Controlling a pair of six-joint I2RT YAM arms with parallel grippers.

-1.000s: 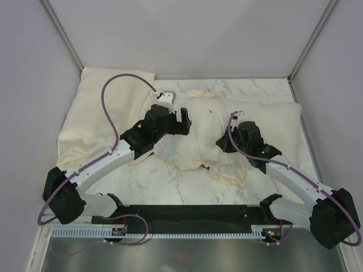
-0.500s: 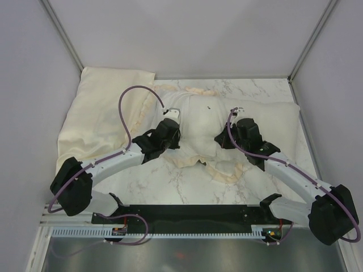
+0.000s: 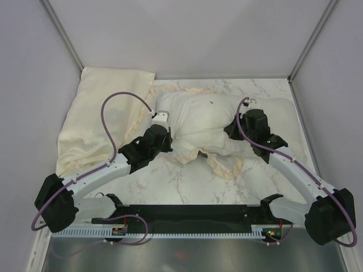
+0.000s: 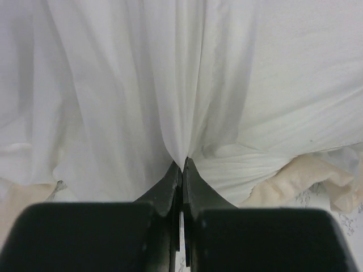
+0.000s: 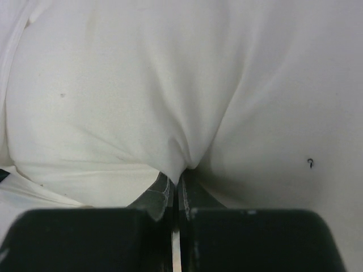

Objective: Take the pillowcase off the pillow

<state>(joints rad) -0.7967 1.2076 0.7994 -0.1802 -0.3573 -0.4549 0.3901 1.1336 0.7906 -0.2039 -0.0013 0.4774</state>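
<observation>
Top external view: pillowcase point(image 3: 198, 116) lay mid-table point(image 3: 187, 184), frill toward the arms. Left end effector point(image 4: 182, 164) and right end effector point(image 5: 177, 177) each clamped its white cloth, apparently to draw it off.

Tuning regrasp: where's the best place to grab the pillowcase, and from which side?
Probably the cream frill along the near edge of the pillowcase, approached low from the arms' side. It lies loose and fairly flat on the table, sticking out from the plump middle, so closing jaws would likely catch the cover alone.
</observation>
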